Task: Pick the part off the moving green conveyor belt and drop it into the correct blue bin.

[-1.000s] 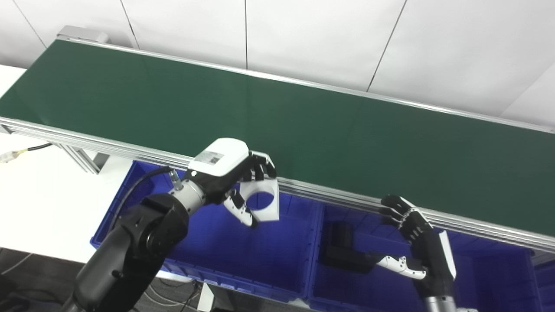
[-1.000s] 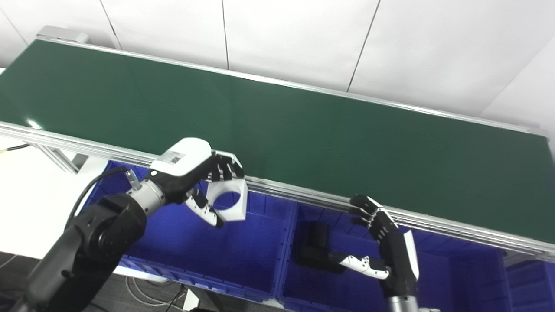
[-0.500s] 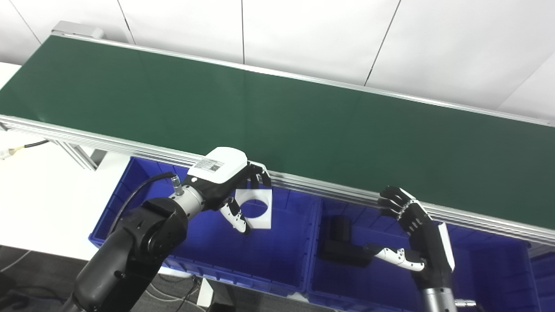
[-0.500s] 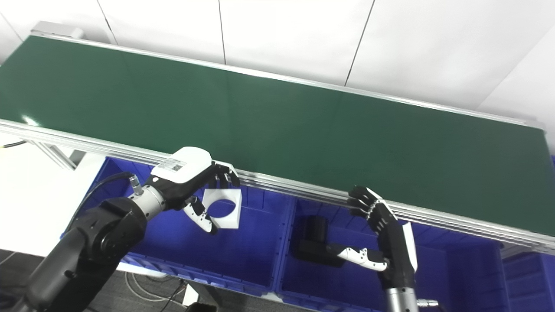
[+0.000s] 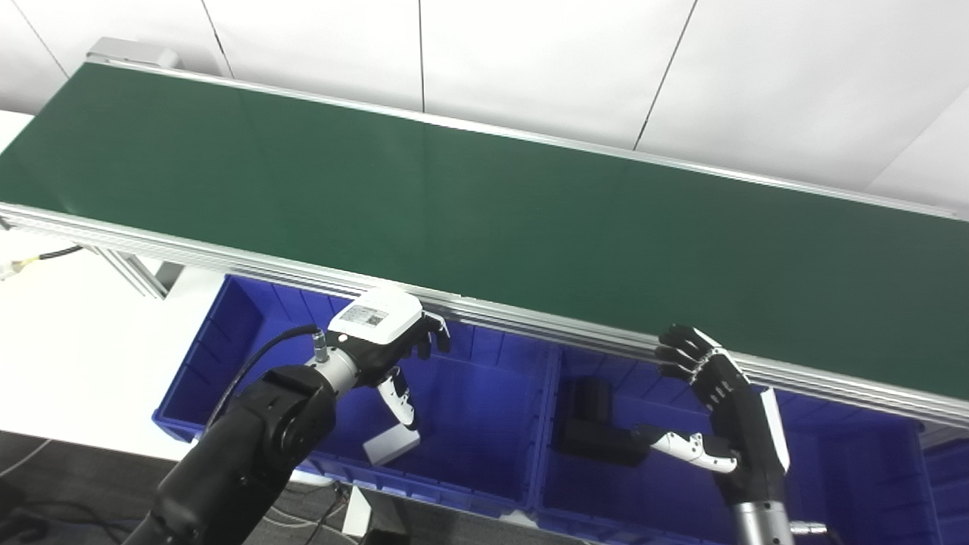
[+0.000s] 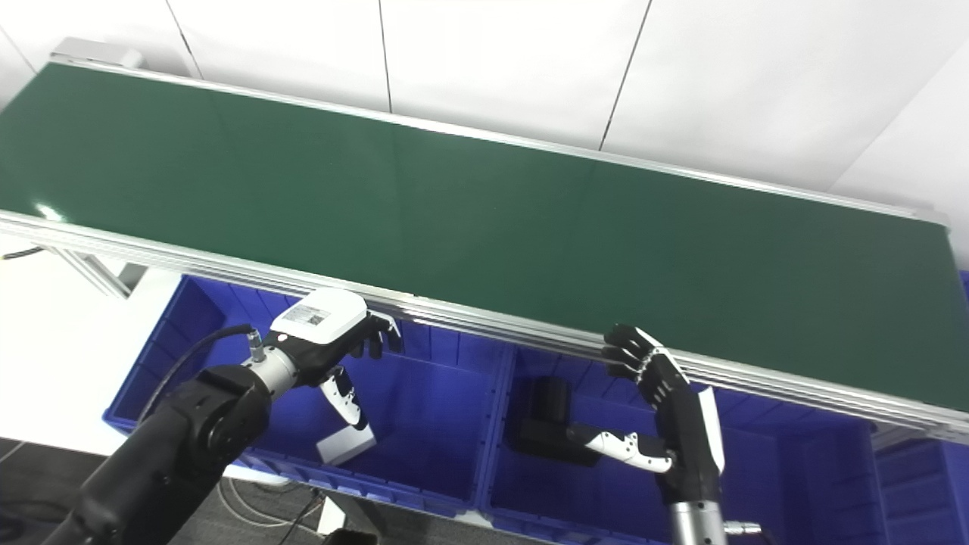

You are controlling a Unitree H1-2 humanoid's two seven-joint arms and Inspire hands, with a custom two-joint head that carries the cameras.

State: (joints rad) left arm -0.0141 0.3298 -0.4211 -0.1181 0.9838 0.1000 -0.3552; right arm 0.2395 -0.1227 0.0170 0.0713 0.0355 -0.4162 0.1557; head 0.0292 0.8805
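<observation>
The left hand [image 5: 382, 341] hovers over the left blue bin [image 5: 227, 333], its fingers apart and holding nothing. Just below its thumb, the white part [image 5: 390, 446] lies tilted on that bin's floor, near the front wall, apart from the hand. The drop looks done, so the step in hand is the release and clearing away.

Right of that bin, across the shared wall, the right hand [image 5: 719, 393] is raised over the neighbouring blue bin [image 5: 855, 484], fingers spread and empty, just below the rail of the green conveyor belt [image 5: 530, 219]. A black part [image 5: 594, 431] lies in this second bin, beside that hand's thumb.

The belt above both bins carries nothing. The next move, as I judge it, calls for lifting the left hand clear of the bin's rim and waiting at the belt's near rail for another part.

The right eye view shows the belt's far right end [image 6: 939, 250] against the wall; the left eye view cuts it off. The left eye view alone shows a yellow cable plug [image 5: 19, 266] on the white table left of the first bin.
</observation>
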